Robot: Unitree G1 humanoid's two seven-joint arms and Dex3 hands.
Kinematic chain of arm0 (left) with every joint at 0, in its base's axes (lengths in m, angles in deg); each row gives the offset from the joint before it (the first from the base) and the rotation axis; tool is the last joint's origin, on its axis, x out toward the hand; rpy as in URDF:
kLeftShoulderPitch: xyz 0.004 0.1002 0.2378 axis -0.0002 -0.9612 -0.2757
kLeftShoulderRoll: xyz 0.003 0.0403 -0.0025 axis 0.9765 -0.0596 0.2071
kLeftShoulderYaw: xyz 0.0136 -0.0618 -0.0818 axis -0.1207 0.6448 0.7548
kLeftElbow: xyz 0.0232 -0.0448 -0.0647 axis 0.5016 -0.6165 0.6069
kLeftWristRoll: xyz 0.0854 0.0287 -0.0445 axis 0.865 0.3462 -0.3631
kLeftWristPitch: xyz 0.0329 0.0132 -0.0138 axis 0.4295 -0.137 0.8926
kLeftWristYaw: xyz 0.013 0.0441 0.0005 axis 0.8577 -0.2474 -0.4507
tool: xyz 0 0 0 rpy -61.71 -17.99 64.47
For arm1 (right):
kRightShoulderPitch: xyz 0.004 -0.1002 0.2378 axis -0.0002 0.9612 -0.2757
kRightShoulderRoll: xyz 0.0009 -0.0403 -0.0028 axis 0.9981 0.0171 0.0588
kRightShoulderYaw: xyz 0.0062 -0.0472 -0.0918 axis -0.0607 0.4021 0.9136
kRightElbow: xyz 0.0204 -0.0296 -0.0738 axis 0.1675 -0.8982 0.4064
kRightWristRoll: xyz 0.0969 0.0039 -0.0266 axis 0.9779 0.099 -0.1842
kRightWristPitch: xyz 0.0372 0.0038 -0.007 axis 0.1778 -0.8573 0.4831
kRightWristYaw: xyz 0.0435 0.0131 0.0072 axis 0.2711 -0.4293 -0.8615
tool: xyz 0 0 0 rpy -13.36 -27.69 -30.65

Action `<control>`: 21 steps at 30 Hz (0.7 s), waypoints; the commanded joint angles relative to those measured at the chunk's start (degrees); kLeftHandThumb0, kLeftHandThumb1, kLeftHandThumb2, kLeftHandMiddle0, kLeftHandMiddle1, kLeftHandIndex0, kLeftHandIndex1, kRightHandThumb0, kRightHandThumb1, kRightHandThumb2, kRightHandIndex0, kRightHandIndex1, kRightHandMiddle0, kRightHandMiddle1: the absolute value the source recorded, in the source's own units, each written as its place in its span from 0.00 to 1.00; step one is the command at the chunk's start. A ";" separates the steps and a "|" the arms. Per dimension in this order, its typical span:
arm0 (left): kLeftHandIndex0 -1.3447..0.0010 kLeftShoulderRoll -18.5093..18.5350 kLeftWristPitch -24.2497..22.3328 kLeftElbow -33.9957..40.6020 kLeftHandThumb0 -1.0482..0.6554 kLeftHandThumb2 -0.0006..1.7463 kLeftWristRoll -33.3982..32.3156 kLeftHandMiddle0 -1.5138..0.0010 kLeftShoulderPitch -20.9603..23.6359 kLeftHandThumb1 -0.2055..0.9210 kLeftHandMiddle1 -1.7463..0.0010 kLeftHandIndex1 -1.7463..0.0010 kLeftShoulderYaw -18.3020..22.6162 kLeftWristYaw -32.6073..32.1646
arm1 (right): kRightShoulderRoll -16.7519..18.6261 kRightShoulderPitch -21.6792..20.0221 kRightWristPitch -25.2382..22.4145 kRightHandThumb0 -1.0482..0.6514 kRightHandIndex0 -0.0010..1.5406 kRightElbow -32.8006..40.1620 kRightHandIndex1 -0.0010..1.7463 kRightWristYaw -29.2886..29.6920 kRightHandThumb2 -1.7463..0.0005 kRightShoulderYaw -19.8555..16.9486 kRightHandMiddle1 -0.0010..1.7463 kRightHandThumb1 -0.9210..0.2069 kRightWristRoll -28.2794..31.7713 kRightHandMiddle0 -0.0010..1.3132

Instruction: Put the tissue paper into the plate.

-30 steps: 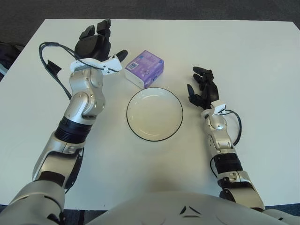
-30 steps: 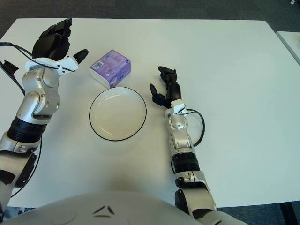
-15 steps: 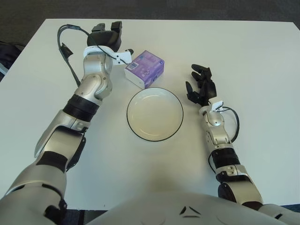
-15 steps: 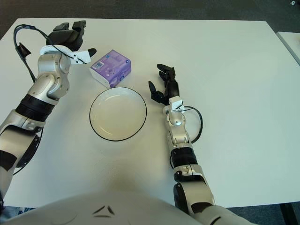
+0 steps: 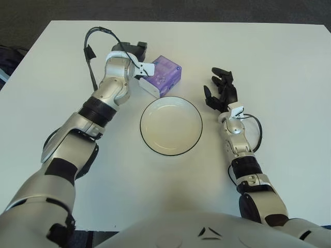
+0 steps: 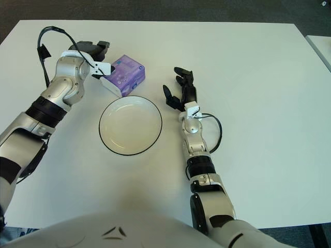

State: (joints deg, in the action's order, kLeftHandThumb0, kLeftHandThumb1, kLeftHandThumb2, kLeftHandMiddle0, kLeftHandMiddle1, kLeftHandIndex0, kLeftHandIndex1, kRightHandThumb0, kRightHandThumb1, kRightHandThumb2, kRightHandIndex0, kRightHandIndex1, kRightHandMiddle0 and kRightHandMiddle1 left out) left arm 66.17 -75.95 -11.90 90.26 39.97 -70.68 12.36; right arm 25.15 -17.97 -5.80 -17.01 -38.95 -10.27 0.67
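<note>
Left eye view: my left hand [image 5: 135, 56] just reached tissue pack [image 5: 161, 75] at 11 o'clock of plate [image 5: 170, 125]; grip unclear, not lifted.

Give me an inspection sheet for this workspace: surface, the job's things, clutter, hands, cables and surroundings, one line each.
Surface: white table, flat, no spills seen.
Job's things: purple tissue pack lies just behind the plate, not in it; plate is white with a dark rim and holds nothing.
Clutter: nothing seen.
Hands: left hand is at the tissue pack's left end, against it; whether it grips cannot be told. Right hand shows right of the plate, fingers spread, holding nothing.
Cables: black cable loops above the left forearm; another black loop beside the right wrist.
Surroundings: dark grey floor beyond the table; a dark object at the left edge, unclear.
</note>
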 commanded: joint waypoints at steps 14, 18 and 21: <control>1.00 0.54 2.37 5.29 0.00 0.71 0.88 0.89 4.13 1.00 1.00 0.95 -2.64 13.11 | 0.48 4.22 -5.35 0.28 0.24 -13.02 0.39 0.97 0.68 -0.71 0.53 0.13 -0.50 0.00; 1.00 1.25 4.26 6.53 0.00 0.72 -0.33 0.92 4.62 1.00 1.00 0.99 -2.08 16.83 | 0.62 3.92 -5.28 0.28 0.24 -13.70 0.38 1.32 0.68 -0.76 0.53 0.13 -0.55 0.00; 1.00 1.94 6.60 6.93 0.00 0.73 -0.90 0.96 4.92 1.00 1.00 1.00 -1.95 17.67 | 0.69 3.60 -4.97 0.28 0.24 -14.66 0.38 1.50 0.68 -0.80 0.53 0.13 -0.50 0.00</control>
State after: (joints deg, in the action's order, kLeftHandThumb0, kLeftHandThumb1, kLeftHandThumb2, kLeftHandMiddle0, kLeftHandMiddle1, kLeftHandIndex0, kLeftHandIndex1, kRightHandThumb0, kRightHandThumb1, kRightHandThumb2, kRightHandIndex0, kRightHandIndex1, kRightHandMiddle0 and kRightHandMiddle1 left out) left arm 66.27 -71.69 -6.42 90.13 43.42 -72.68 27.84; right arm 25.04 -21.69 -4.07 -22.43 -37.47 -10.64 -0.20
